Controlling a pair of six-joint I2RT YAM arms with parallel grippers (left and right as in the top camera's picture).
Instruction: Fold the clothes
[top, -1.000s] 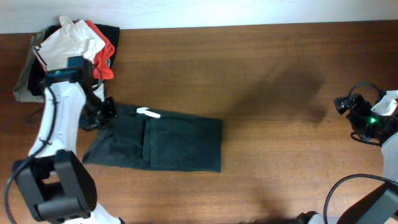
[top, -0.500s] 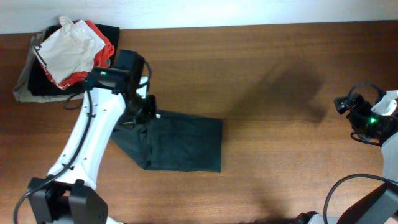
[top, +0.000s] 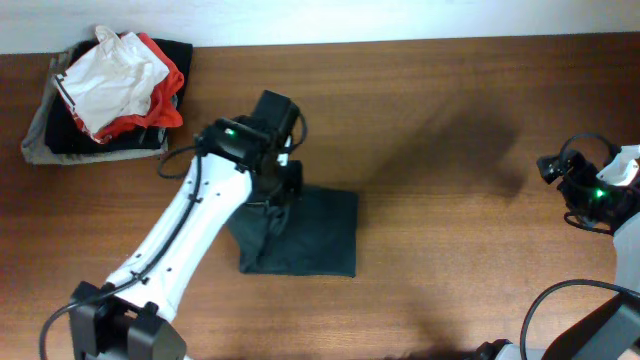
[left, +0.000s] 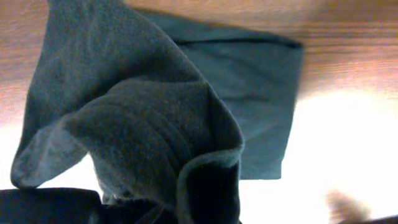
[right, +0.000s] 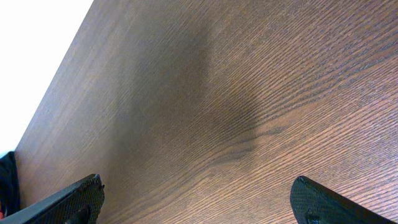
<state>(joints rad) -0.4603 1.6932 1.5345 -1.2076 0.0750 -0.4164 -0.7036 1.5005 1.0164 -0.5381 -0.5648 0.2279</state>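
Green cloth (top: 318, 240) is gripped, half folded, by the left gripper (top: 276, 194); the right gripper (right: 196, 190) is splayed empty, the far-left-corner pile (top: 110, 75) judged unfolded.

The brown wooden table (top: 450, 120) has two things on it. A dark green cloth (top: 320, 245) lies near the middle. Its right side is flat and its left part is lifted up. A pile of white, red and black clothes (top: 110, 80) sits in the far left corner, well apart from it.

You have one dark garment (top: 315, 240), one heap of clothes (top: 105, 95), one table (top: 450, 120) and two arms: left arm (top: 190, 225), right arm (top: 600, 195).
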